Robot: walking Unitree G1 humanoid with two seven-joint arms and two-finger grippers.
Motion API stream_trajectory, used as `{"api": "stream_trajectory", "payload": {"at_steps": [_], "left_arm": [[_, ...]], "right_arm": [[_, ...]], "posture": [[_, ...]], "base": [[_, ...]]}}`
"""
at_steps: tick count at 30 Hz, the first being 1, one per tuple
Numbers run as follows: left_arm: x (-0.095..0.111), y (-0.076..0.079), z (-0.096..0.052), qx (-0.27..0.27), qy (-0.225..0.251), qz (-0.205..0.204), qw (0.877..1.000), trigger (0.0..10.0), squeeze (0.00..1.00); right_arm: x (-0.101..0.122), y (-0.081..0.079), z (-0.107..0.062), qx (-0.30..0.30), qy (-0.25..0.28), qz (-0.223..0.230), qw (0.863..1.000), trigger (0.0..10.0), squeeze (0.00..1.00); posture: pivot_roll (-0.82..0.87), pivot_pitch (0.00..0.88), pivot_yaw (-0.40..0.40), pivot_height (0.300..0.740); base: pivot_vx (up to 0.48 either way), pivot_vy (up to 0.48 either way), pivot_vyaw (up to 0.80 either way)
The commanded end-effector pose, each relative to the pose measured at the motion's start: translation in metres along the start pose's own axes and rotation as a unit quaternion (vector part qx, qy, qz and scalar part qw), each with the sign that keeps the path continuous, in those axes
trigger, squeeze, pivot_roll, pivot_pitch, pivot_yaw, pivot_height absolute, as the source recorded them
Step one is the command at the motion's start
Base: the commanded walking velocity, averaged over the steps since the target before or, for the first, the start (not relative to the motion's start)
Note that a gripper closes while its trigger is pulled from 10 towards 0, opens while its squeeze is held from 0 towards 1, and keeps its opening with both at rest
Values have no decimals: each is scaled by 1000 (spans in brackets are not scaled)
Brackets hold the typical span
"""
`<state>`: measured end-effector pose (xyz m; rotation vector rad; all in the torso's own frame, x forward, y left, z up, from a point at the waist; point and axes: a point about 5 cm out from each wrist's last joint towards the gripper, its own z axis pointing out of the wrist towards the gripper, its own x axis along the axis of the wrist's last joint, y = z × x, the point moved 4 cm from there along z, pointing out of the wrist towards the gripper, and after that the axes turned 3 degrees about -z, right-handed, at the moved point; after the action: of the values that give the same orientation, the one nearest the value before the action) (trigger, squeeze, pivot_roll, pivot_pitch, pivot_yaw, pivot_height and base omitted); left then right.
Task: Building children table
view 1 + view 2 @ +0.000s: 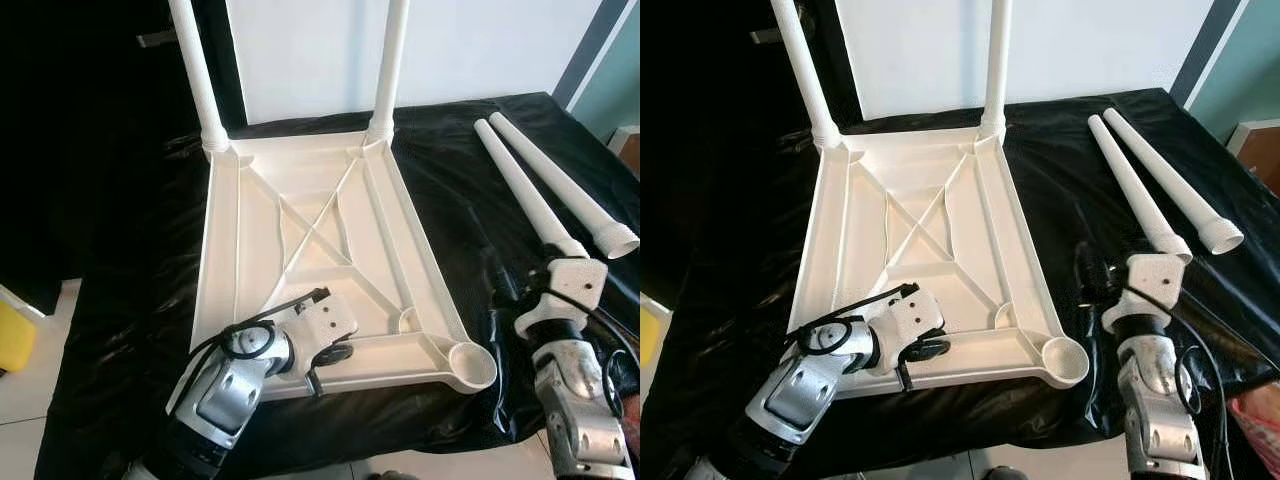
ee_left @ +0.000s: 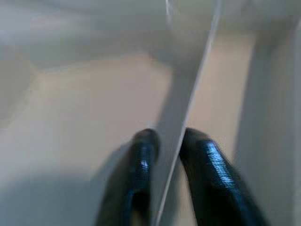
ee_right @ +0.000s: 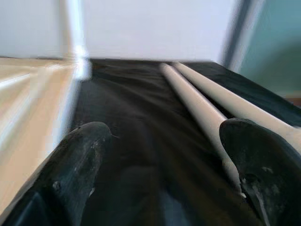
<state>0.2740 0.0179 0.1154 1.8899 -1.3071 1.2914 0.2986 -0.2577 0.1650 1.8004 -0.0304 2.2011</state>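
- The left gripper's (image 2: 167, 146) fingers (image 2: 141, 165) are pinched narrowly on a thin rib (image 2: 188, 99) inside the tabletop (image 1: 320, 260), at its near edge.
- The right gripper's (image 3: 164, 155) fingers (image 3: 80, 160) are spread wide over the black cloth (image 1: 450, 180), with nothing held.
- The white tabletop is laid upside down on the cloth, with 2 legs (image 1: 392, 60) fitted upright at its far corners.
- 2 loose legs (image 1: 520, 185) are laid side by side on the cloth, just beyond the right gripper.
- An open socket (image 1: 472, 365) is seen at the near right corner.
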Motion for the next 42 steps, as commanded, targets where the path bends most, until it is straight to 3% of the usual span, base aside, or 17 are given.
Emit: {"api": "stream_trajectory", "payload": {"at_steps": [1, 5, 6, 8, 9, 10, 11, 12, 13, 20, 21, 26, 27, 29, 32, 35, 42], "left_arm": [[27, -13, -8, 62, 75, -2, 995, 10000, 1000], [41, -9, -10, 48, 112, 26, 992, 10000, 1000], [49, -4, -12, 36, 131, 33, 990, 10000, 0], [56, -1, -13, 32, 147, 44, 988, 10000, 0], [61, 1, -13, 29, 157, 43, 986, 10000, 0], [61, 1, -13, 29, 157, 43, 986, 10000, 0], [65, 1, -14, 27, 167, 43, 985, 10000, 0], [69, 1, -14, 28, 174, 40, 984, 10000, 0], [72, 0, -15, 29, 182, 34, 982, 10000, 0], [86, -10, -16, 50, 214, 27, 975, 10000, 0], [87, -19, -16, 73, 216, 25, 973, 10000, 0], [88, -26, -15, 88, 217, 23, 972, 10000, 0], [89, -34, -16, 107, 221, 10, 969, 10000, 0], [88, -38, -15, 116, 220, 5, 969, 10000, 0], [88, -37, -16, 116, 221, 5, 968, 10000, 0], [94, -26, -19, 86, 238, 14, 967, 10000, 0], [96, -21, -22, 68, 241, 15, 968, 10000, 0]], "right_arm": [[-9, 9, 3, -27, -25, -5, 999, 10000, 0], [-10, 17, 10, -42, -30, -8, 999, 10000, 0], [-11, 21, 13, -50, -33, -5, 998, 10000, 0], [-13, 26, 16, -61, -39, -4, 997, 10000, 0], [-14, 31, 18, -73, -44, -2, 996, 10000, 110], [-14, 31, 18, -73, -44, -2, 996, 10000, 110], [-16, 35, 20, -81, -48, -5, 996, 10000, 333], [-18, 39, 21, -88, -54, -5, 995, 10000, 788], [-20, 42, 22, -96, -60, -3, 994, 10000, 1000], [-22, 50, 27, -118, -63, -14, 991, 10000, 1000], [-19, 45, 29, -107, -53, -20, 993, 10000, 0], [-16, 41, 31, -98, -46, -23, 994, 10000, 0], [-13, 34, 32, -84, -38, -15, 996, 10000, 0], [-13, 34, 32, -91, -38, -11, 995, 10000, 0], [-18, 43, 33, -116, -46, -2, 992, 10000, 0], [-22, 62, 33, -154, -47, 22, 987, 10000, 0], [-23, 69, 29, -186, -38, 65, 980, 10000, 0]], "posture": [[-29, 61, 15, 740], [-31, 56, 16, 740], [-31, 52, 17, 740], [-32, 48, 17, 740], [-32, 47, 17, 740], [-32, 47, 17, 740], [-32, 45, 17, 740], [-32, 44, 17, 740], [-32, 44, 18, 740], [-34, 46, 19, 740], [-36, 50, 18, 740], [-36, 52, 18, 740], [-39, 57, 17, 740], [-41, 67, 12, 740], [-39, 78, 11, 740], [-24, 105, 21, 740], [-9, 135, 38, 740]], "base": [[0, 0, 0], [0, 0, 0], [0, 0, 0], [0, 0, 0], [0, 0, 0], [0, 0, 0], [0, 0, 0], [0, 0, 0], [0, 0, 0], [0, 0, 0], [0, 0, 0], [0, 0, 0], [0, 0, 0], [0, 0, 0], [0, 0, 0], [0, 0, 0], [0, 0, 0]]}}
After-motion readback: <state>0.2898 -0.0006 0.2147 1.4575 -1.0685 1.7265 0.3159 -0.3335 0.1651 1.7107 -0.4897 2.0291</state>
